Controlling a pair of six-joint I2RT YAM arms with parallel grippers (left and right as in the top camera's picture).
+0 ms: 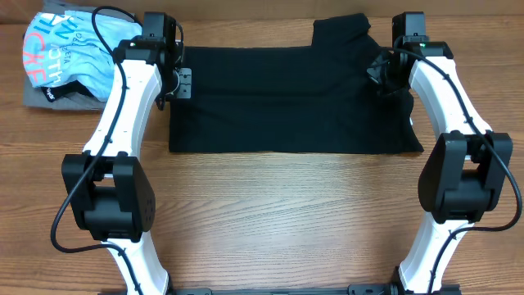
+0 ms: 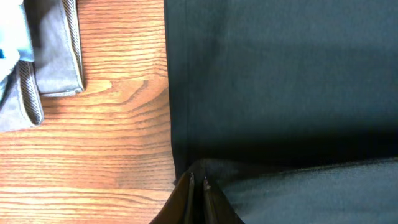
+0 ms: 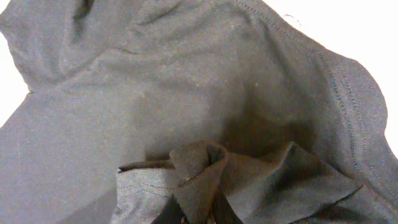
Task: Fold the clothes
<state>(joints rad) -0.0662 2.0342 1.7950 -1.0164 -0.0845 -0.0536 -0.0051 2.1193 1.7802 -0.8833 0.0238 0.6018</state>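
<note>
Black T-shirt (image 1: 286, 98) on the counter (image 1: 286, 213): left fingers (image 2: 184, 200) and right fingers (image 3: 217, 216) clench its opposite edges; a thin pinch could slip, bunching the fold.

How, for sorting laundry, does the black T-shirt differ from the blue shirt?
The black T-shirt is plain; the blue shirt has coral and white lettering. The black T-shirt lies spread out; the blue shirt is bunched in a grey fabric bin. The left gripper and right gripper pinch the black T-shirt, not the blue shirt. Both lie on the table.
</note>
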